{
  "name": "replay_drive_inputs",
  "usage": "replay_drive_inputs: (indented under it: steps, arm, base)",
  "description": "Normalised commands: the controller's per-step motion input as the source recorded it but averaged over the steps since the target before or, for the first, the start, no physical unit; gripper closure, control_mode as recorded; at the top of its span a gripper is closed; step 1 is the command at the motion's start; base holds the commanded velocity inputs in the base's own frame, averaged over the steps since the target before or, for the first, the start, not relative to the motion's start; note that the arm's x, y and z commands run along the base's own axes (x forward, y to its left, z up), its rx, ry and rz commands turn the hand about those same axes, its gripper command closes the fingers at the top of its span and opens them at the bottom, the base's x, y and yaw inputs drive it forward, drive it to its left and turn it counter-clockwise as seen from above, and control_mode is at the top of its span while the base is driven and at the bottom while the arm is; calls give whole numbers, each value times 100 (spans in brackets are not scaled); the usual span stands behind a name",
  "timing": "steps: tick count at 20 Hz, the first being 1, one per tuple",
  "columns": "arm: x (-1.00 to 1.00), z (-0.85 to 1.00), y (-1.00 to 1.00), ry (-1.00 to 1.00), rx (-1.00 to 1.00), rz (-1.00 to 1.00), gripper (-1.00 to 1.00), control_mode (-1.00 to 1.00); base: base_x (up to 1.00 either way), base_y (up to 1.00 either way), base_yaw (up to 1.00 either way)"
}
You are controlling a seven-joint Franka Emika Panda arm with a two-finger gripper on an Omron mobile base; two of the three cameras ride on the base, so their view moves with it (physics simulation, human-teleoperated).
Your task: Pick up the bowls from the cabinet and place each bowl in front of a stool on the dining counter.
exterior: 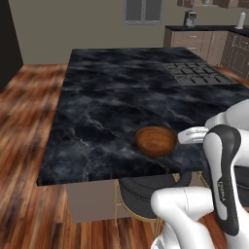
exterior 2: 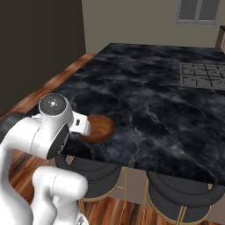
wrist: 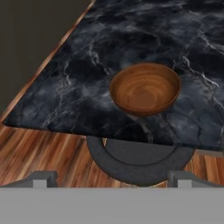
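Gripper point(wrist: 112, 178): fingers spread wide, nothing held, drawn back off the desk edge.
Wooden bowl point(wrist: 145, 89): set upright on the desk point(exterior: 112, 97), near its front edge, above a stool point(wrist: 140, 164).
Risk: bowl could be knocked off by a careless arm swing.

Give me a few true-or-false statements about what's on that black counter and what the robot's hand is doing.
1. The wooden bowl stands upright on the dining counter. True.
2. The bowl is full of fruit. False: it is empty.
3. The bowl sits near the counter edge above a dark stool. True.
4. The hand grips the bowl. False: its fingertips are spread wide apart, clear of the bowl.
5. The bowl sits on the cooktop. False: the cooktop is at the far end of the counter.
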Motion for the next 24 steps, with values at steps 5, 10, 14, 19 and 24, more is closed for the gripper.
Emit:
replay_drive_inputs:
  steps: [5, 10, 14, 19, 24]
  arm:
    - [7, 0, 0, 0, 0, 0, -100, -100]
    - [0, 0, 0, 0, 0, 0, -100, 100]
    - [0, 0, 0, 0, 0, 0, -100, 100]
    - [0, 0, 0, 0, 0, 0, -100, 100]
    - [0, 0, 0, 0, 0, 0, -100, 100]
  base:
    - [0, 0, 0]
    - [-28, -14, 0]
    - [-81, -36, 0]
    - [-61, -58, 1]
    - [4, -100, 0]
